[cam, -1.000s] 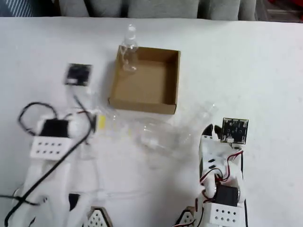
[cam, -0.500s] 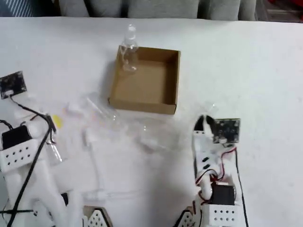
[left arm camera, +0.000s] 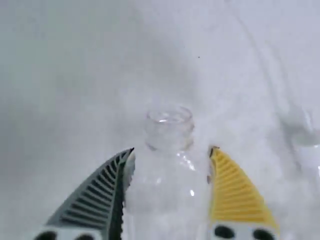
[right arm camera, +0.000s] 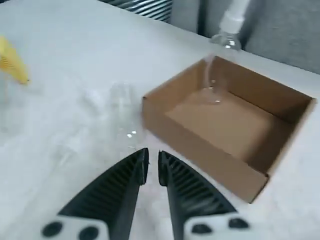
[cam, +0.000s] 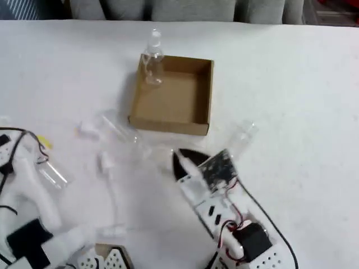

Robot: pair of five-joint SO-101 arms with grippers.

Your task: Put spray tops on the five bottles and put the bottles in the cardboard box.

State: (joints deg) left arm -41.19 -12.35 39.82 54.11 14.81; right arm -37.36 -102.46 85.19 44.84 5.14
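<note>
Though near cardboard box (cam: pixel 171 122), bottles (cam: pixel 238 136) loose.

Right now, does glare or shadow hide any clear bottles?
High view: the white table nearly hides the loose bottle, while the capped bottle reads against the cardboard box. Left wrist view: glints on the held bottle. Right wrist view: one glint on a lying bottle.

Left gripper (left arm camera: pixel 171 150) seems clamped on a bottle (left arm camera: pixel 169 125); right gripper (right arm camera: pixel 152 152) almost closed.

High overhead — right wrist low, sharing box (cam: pixel 179 101).
</note>
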